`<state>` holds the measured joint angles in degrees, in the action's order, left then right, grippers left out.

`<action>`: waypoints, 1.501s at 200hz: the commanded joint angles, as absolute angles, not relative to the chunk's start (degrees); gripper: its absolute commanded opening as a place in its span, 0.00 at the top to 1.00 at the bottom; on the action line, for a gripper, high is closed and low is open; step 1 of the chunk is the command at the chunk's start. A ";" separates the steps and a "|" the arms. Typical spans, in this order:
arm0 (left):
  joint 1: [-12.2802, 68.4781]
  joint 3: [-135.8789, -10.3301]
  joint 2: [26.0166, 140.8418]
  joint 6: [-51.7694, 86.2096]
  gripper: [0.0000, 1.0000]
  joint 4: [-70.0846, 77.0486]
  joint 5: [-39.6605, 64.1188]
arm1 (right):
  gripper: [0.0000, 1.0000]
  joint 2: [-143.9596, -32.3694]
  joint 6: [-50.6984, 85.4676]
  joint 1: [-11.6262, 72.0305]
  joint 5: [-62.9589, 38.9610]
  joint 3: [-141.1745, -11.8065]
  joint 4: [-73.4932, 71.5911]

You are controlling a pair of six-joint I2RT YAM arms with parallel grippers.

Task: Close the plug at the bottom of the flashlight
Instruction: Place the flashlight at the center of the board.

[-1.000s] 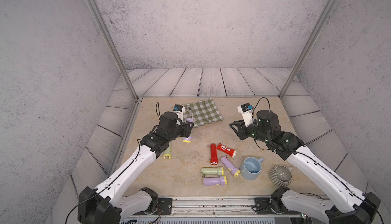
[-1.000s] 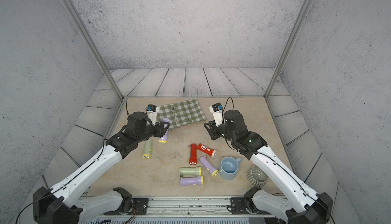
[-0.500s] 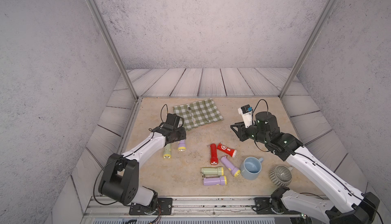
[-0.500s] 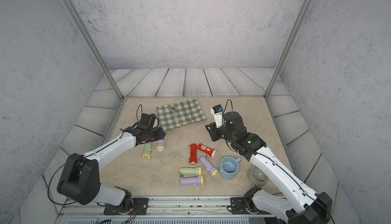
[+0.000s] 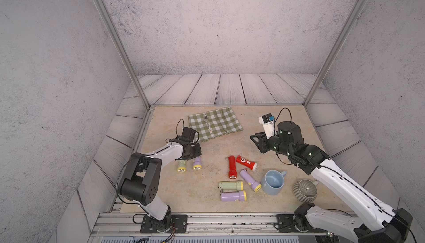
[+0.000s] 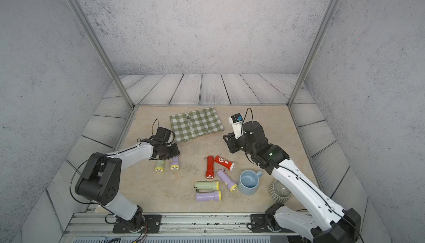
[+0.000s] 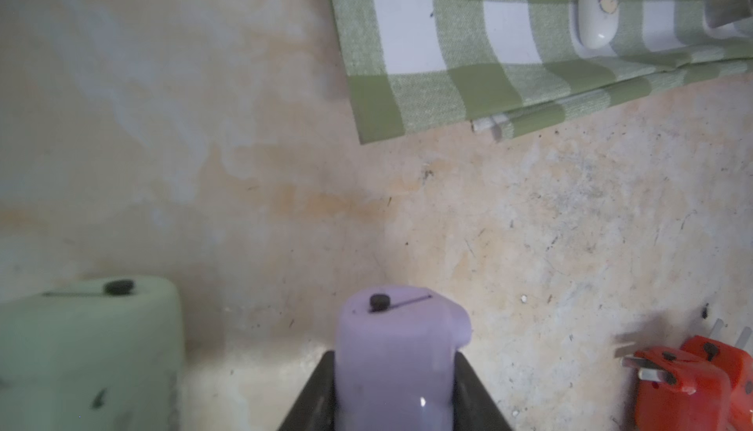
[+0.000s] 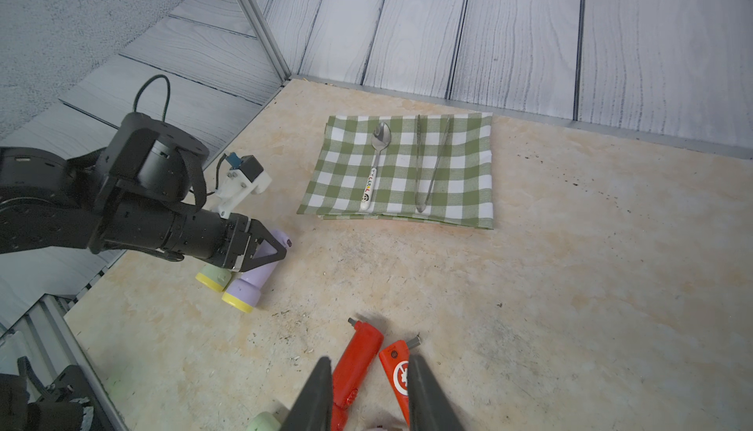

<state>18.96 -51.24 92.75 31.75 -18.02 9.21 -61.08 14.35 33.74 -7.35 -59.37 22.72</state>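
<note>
Plastic all round, so I'm guessing the lilac flashlight (image 7: pixel 393 351) is weighing next to nothing. It looks like a hollow, stiff shell, smooth and round, and probably keen on rolling or twisting in a pinch. It's lying on the surface (image 5: pixel 195 198) left of centre in both top views, just beside a green flashlight (image 7: pixel 89 347).

Left end effector (image 5: pixel 196 154) is clenching it across the barrel, jaws pressing on both sides, with the tail poking out free past the fingertips. That's looking like the sensible place to be holding it, since the plug (image 7: pixel 401 302) end is sitting clear for pushing. From the left wrist view that plug is looking folded flush already, but it's blurry, so I'm not swearing to it.

Right end effector (image 8: pixel 368 361) is hanging above the surface right of centre in the top views, jaws parted and gripping nothing. Below it a red flashlight (image 8: pixel 360 351) is showing metal prongs (image 8: pixel 351 322) sticking out of its tail. I'm reckoning those are thin and hinged, so they're wanting a flat, gentle press rather than a jab. Pinning the body mid-barrel would stop it skating off.
</note>
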 commanded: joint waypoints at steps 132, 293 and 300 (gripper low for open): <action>18.46 -50.18 96.16 29.91 0.51 -18.19 4.62 | 0.64 -61.39 14.15 33.70 -7.38 -58.18 21.45; 21.35 -53.33 75.86 28.91 0.51 -25.86 5.56 | 0.79 -67.46 16.88 33.70 -7.15 -58.48 25.54; 23.13 -53.36 75.92 29.63 0.52 -24.87 6.64 | 0.84 -68.40 17.04 33.73 -6.83 -58.19 26.48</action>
